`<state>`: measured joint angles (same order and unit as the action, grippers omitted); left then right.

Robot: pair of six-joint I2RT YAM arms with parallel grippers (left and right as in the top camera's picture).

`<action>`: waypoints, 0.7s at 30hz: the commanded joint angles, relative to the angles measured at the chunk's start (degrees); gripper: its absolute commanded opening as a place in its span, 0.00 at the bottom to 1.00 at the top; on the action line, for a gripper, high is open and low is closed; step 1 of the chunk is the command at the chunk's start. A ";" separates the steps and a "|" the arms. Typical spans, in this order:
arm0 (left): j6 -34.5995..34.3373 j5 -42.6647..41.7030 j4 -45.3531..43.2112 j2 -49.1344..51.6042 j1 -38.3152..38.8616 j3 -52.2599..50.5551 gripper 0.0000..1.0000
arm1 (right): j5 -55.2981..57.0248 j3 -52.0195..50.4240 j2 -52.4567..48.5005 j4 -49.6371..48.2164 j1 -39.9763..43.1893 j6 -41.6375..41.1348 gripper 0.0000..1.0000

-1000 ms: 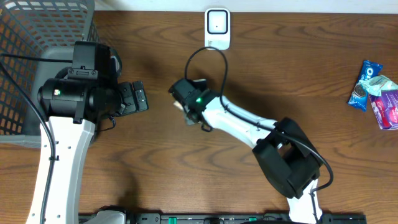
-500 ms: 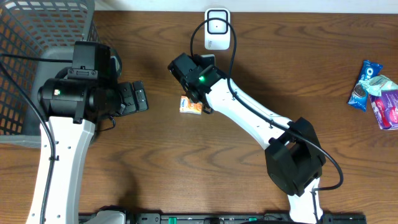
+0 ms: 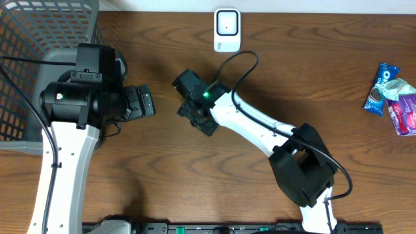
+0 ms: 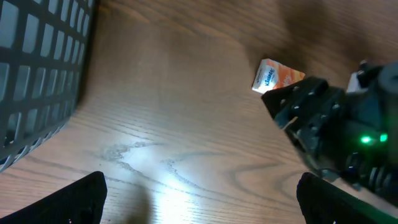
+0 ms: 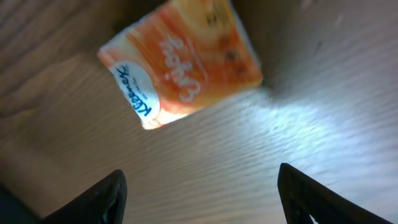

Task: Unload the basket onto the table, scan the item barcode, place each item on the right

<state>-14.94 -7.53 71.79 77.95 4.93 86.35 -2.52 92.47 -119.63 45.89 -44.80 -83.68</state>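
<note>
Wooden table (image 3: 312,78), one tissue pack (image 5: 186,68); left end effector (image 4: 202,193), right end effector (image 5: 199,186) spread.

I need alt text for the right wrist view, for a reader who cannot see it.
An orange Kleenex tissue pack lies on a brown wooden table, seen close from above. The dark tips of the right jaws stand apart at the bottom corners, not touching the pack.

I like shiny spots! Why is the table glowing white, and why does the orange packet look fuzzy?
Right wrist view: glare whitens the table beside the orange packet, which is close and softly blurred. Left wrist view: another glare patch low on the wood. Overhead view: even light, sharp.
</note>
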 commanded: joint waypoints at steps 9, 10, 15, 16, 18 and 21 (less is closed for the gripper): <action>0.74 0.33 0.17 -0.09 -0.15 1.14 0.98 | 5.35 -0.83 -1.09 -1.51 1.01 -16.17 0.64; 0.74 0.33 0.17 -0.09 -0.15 1.14 0.98 | 5.57 -0.87 -1.14 -1.55 1.07 -16.17 0.63; 0.74 0.33 0.17 -0.09 -0.15 1.14 0.98 | 7.17 -1.73 -2.01 -1.60 0.66 -19.19 0.55; 0.76 0.33 0.17 -0.09 -0.15 1.14 0.98 | 7.63 -2.12 -2.21 -1.77 0.48 -20.22 0.55; 0.74 0.33 0.17 -0.09 -0.15 1.14 0.98 | 8.04 -3.34 -2.56 -3.10 0.39 -21.59 0.58; 0.74 0.33 0.17 -0.09 -0.15 1.14 0.98 | 8.44 -5.64 -2.56 -6.73 0.44 -21.57 0.59</action>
<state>-14.94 -7.53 71.79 77.95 4.93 86.35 3.57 89.12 -120.40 40.82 -44.01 -102.65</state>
